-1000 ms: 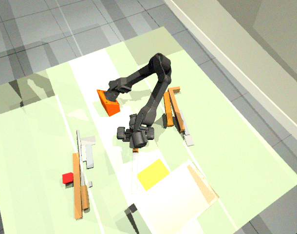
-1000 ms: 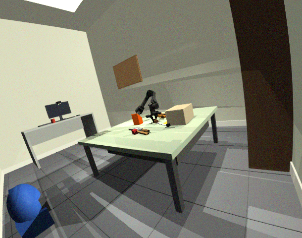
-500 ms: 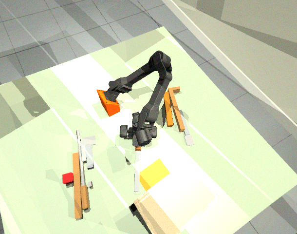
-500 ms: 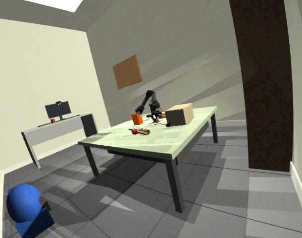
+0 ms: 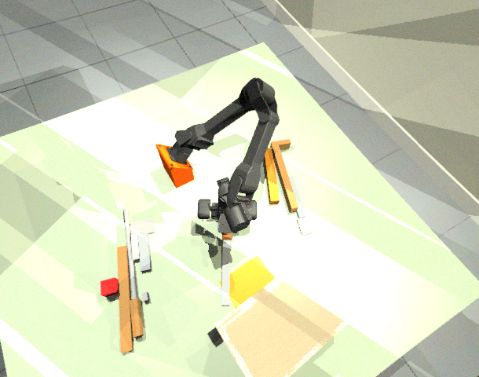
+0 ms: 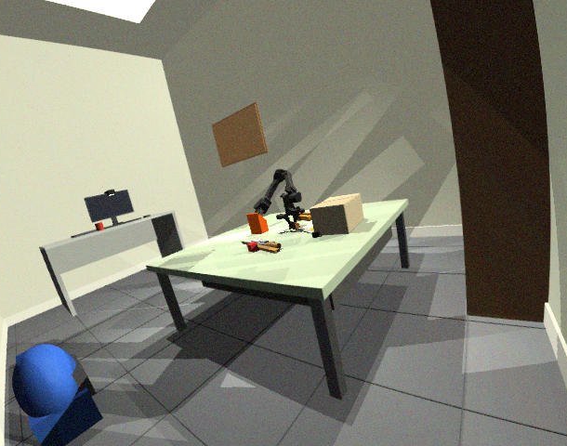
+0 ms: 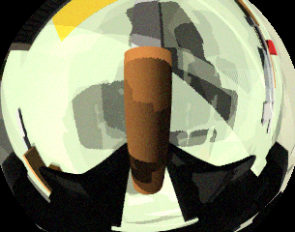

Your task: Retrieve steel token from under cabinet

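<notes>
My gripper (image 5: pixel 226 232) (image 7: pixel 146 146) (image 6: pixel 290 222) is shut on the brown handle (image 7: pixel 147 110) (image 5: pixel 227 236) of a long tool. The tool's pale grey shaft (image 5: pixel 224 283) (image 7: pixel 146 0) reaches across the table to the left edge of the yellow marked area (image 5: pixel 250 279) (image 7: pixel 89 2). The tan cabinet (image 5: pixel 284 328) (image 6: pixel 336 216) stands just beyond the yellow area and looks solid in the overhead view. A small dark block (image 5: pixel 215 336) lies by the cabinet's near corner; I cannot tell whether it is the token.
An orange wedge (image 5: pixel 177 170) (image 6: pixel 257 222) sits under the arm's base. Orange and brown sticks (image 5: pixel 284 178) lie right of the arm. On the left lie a brown stick (image 5: pixel 124 300), a grey rod (image 5: pixel 129 259), a white piece (image 5: pixel 144 251) and a red cube (image 5: pixel 109 286).
</notes>
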Controlling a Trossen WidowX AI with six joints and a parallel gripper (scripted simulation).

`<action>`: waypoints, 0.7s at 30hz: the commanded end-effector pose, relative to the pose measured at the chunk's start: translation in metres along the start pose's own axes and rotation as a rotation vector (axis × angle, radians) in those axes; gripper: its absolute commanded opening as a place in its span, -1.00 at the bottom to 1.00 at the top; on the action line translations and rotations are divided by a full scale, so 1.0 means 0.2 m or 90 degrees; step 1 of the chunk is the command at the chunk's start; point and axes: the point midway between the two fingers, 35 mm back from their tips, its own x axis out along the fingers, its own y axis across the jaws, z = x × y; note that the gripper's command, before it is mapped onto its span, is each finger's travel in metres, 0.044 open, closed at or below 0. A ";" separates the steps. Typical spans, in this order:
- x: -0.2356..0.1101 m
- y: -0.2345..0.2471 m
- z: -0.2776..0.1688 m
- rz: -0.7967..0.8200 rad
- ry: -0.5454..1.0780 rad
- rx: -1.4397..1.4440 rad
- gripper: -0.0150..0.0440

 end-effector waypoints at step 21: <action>-0.01 0.12 -0.08 0.003 -0.001 -0.002 -0.49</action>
